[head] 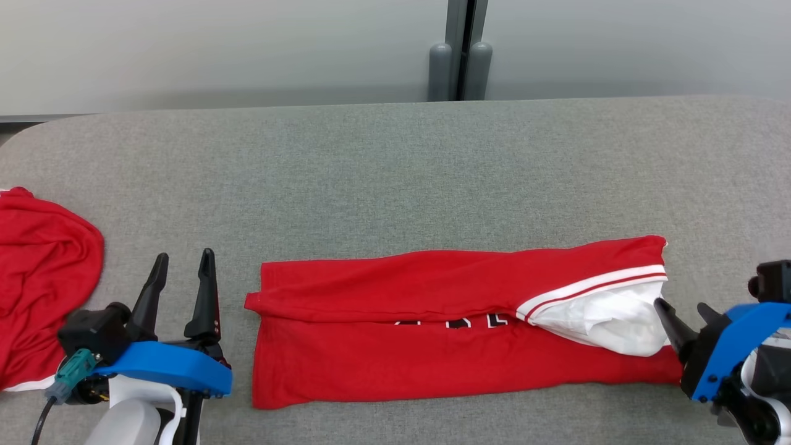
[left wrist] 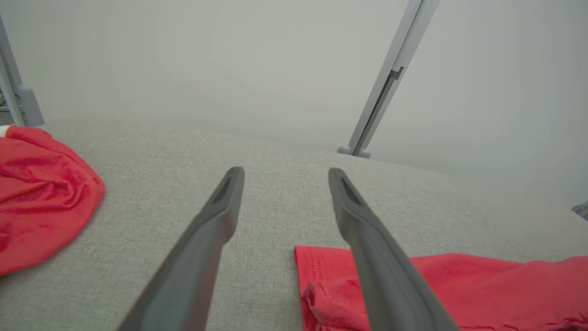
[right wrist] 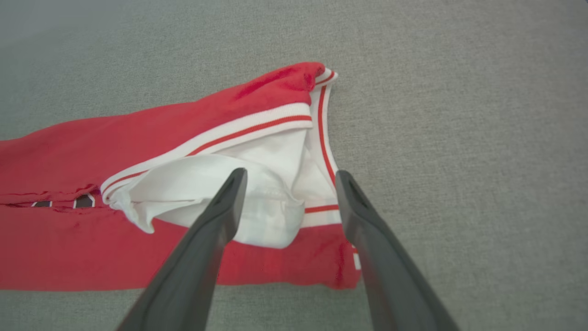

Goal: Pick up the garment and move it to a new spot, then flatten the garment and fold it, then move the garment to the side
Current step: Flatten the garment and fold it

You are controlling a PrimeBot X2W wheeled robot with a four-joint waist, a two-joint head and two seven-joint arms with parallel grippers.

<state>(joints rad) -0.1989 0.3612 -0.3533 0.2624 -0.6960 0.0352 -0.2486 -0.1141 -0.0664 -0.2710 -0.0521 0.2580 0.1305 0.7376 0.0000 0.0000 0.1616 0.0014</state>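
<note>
The garment [head: 432,321] is a red jersey with white trim and a white sleeve, folded into a long strip across the grey table [head: 395,167]. Black and white lettering peeks out along the fold. My left gripper [head: 184,267] stands open just left of the garment's left end, holding nothing; the left wrist view shows its fingers [left wrist: 206,239] spread above the table, the red hem [left wrist: 330,276] under the right one. My right gripper [head: 683,312] is open at the garment's right end, its fingertips [right wrist: 229,202] over the white sleeve [right wrist: 257,193] and empty.
A second red garment [head: 43,278] lies crumpled at the table's left edge, also seen in the left wrist view as a red heap [left wrist: 41,193]. Behind the table stands a pale wall with a grey post [head: 460,55].
</note>
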